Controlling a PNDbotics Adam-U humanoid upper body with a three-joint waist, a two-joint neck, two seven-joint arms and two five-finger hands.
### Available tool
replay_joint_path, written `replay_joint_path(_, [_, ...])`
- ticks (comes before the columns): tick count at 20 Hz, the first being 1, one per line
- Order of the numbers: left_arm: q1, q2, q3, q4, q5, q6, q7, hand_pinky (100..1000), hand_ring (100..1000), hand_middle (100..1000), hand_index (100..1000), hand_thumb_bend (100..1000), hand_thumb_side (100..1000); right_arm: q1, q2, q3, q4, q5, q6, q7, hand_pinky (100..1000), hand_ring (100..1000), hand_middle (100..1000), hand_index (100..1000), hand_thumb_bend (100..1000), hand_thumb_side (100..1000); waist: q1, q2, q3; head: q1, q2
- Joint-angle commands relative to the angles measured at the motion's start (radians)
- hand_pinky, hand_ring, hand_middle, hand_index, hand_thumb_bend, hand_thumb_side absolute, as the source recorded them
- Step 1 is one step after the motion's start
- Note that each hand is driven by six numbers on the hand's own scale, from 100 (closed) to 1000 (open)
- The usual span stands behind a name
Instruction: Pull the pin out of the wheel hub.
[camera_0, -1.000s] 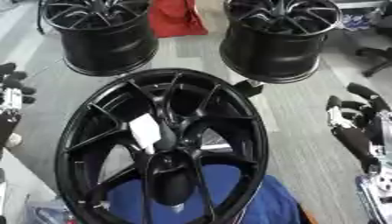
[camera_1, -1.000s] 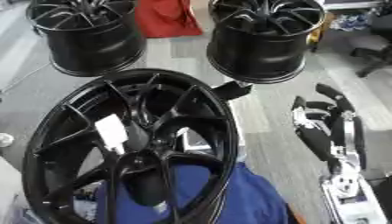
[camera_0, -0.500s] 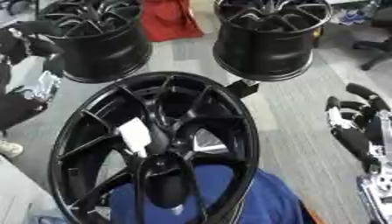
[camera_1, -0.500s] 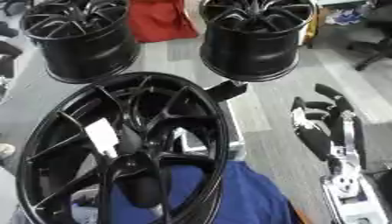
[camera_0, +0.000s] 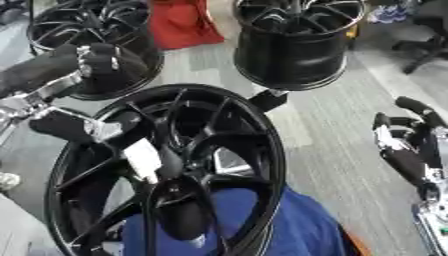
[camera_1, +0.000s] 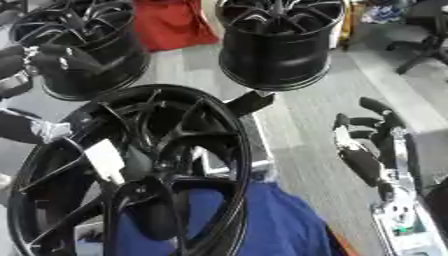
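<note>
Pin not discernible; white tag (camera_0: 143, 159) sits at the wheel (camera_0: 166, 170) hub, so nothing pulled yet. Left hand (camera_0: 74, 127) over upper-left rim, fingers unclear. Right hand (camera_0: 407, 145) idle at right, fingers relaxed, empty.

The large black spoked wheel hub (camera_0: 166, 170) fills the lower left of the frame. A white tag (camera_0: 143, 159) sits on its spokes near the centre. Two other black wheels stand behind, one at upper left (camera_0: 96, 40) and one at upper centre (camera_0: 297, 42), with a red cloth (camera_0: 179, 22) between them. The left hand (camera_0: 83, 125) hovers over the hub's left rim; the right hand (camera_0: 407, 145) is at the right edge, well apart.
</note>
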Motion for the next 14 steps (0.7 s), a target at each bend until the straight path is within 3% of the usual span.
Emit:
replay_joint_path(1, [-0.021, 0.122, -0.08, -0.026, 0.007, -0.056, -0.055, 696, 714, 775, 870, 325, 557, -0.013, -0.015, 0.004, -0.009, -0.004, -0.004, 0.007, 586, 684, 803, 810, 237, 265, -0.006, -0.006, -0.002, 0.006, -0.01])
replay_joint_path(3, [-0.032, 0.152, -0.138, -0.025, 0.008, -0.092, -0.091, 694, 710, 773, 870, 328, 554, -0.012, -0.013, 0.004, -0.009, -0.005, -0.005, 0.008, 585, 684, 803, 810, 237, 264, -0.009, -0.008, 0.001, 0.005, -0.009])
replay_joint_path(7, [-0.082, 0.122, -0.226, 0.053, -0.011, -0.156, -0.155, 699, 721, 789, 881, 336, 553, -0.006, -0.009, -0.002, -0.007, -0.004, -0.004, 0.004, 586, 684, 802, 810, 236, 265, -0.013, -0.012, 0.016, -0.008, -0.007])
replay_joint_path(10, [-0.108, 0.098, -0.218, 0.093, -0.021, -0.187, -0.207, 702, 743, 808, 894, 353, 537, -0.004, -0.008, -0.005, -0.007, -0.002, -0.004, 0.001, 586, 684, 802, 810, 236, 265, -0.015, -0.014, 0.021, -0.012, -0.009])
replay_joint_path(14, [-0.138, 0.076, -0.154, 0.078, 0.021, -0.149, -0.275, 708, 777, 830, 907, 352, 494, -0.001, -0.005, -0.007, -0.007, 0.0, -0.003, -0.001, 586, 684, 802, 810, 235, 265, -0.019, -0.015, 0.027, -0.019, -0.009])
